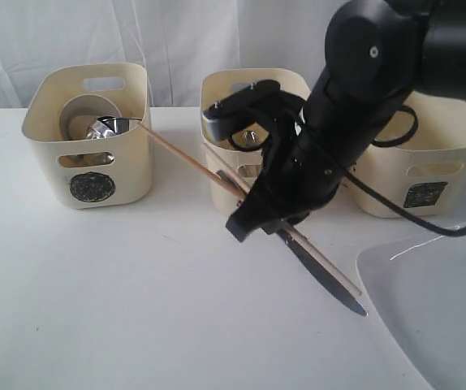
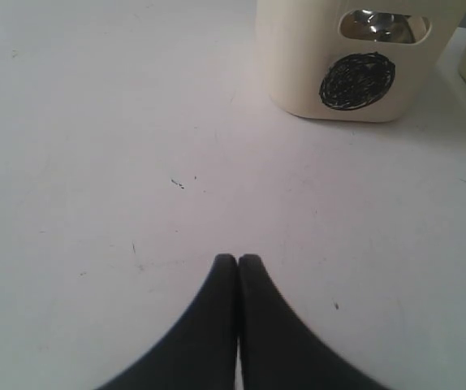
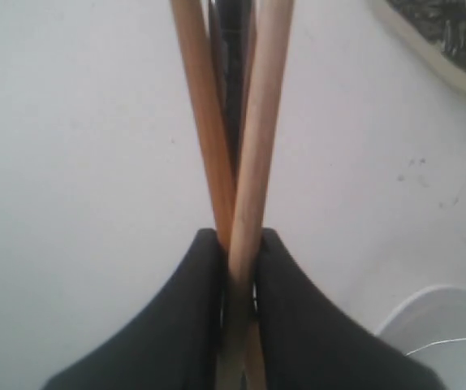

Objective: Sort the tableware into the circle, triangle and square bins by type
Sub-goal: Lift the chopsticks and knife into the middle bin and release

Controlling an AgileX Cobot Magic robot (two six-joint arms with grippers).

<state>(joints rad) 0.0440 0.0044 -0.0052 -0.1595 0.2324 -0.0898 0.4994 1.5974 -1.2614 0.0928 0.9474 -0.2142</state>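
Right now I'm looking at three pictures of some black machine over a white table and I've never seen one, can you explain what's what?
It is a robot with two arms, each ending in a two-fingered gripper. The wide picture is from a camera off the arms; the other two are from cameras on each wrist, looking past the fingers.

On the white table stand three cream bins. The circle bin holds steel pieces. Part of a whitish tray shows at the near right corner.

The right gripper is shut on the chopsticks, and a knife seems pinched along with them in front of the middle bin. The left gripper is shut and empty, over bare table.
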